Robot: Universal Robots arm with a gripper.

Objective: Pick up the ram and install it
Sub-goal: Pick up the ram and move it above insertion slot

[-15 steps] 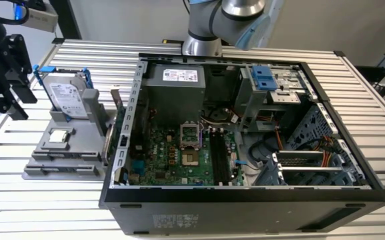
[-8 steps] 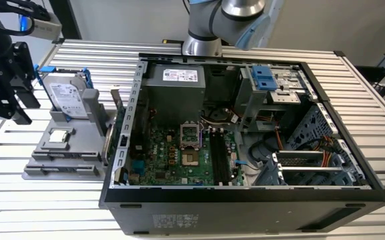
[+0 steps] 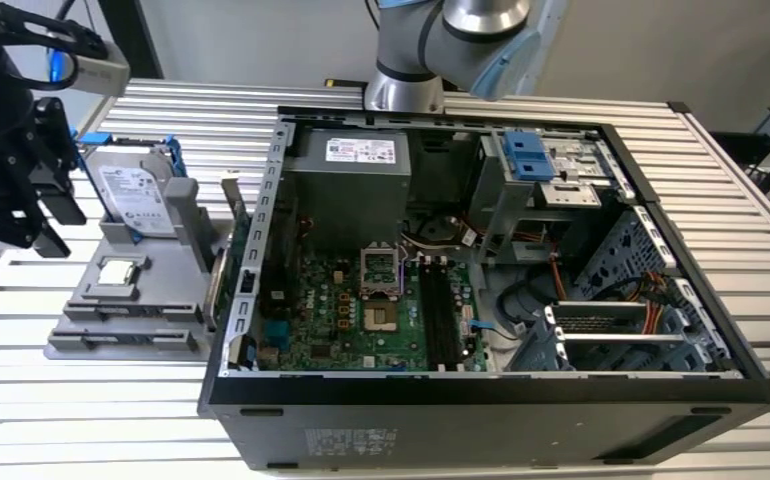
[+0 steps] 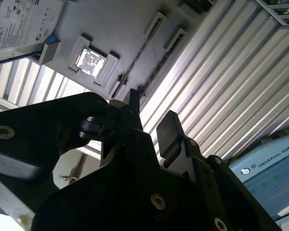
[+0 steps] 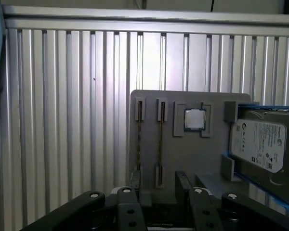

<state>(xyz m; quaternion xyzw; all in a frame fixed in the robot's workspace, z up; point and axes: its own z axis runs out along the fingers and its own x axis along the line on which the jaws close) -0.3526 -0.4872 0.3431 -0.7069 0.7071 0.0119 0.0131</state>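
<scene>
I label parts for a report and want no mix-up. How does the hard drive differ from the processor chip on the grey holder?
The drive is far larger than the chip. The drive is oblong, while the chip is square. The drive stands on its edge in a blue frame, while the chip lies flat in a recess. Both are silver, and both sit on the holder.

Robotics lab or test workshop. A slatted aluminium workbench (image 3: pixel 745 170) has a robot arm (image 3: pixel 412 60) mounted at its far edge, and an opened desktop computer case (image 3: pixel 492 410) lies on it with the motherboard (image 3: pixel 345 320) exposed. Beside the case, a grey fixture block (image 3: pixel 92 335) holds a hard drive (image 3: pixel 132 195) and a processor chip (image 3: pixel 121 271).
</scene>
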